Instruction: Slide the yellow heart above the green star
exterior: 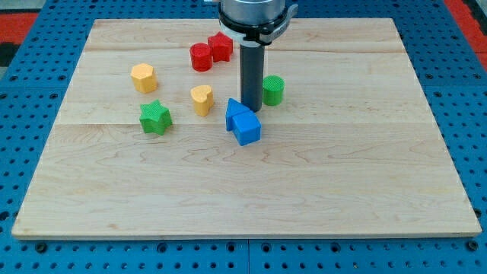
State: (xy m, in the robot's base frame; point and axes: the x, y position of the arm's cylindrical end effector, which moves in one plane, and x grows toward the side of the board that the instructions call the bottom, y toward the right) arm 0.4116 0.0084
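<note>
A pale wooden board (304, 190) lies before me, its planks running across the view with faint seams between them. It rests on a blue pegboard (464, 99) dotted with rows of small holes, showing on every side. Red patches (466, 11) sit at the view's top corners, and the light is even.

On the counter (365, 190), the yellow heart (202, 99) is set just right of the green star (155, 117), slightly higher. My tip (250, 111) is found between the upper blue block (235, 112) and the green cylinder (273, 90).
</note>
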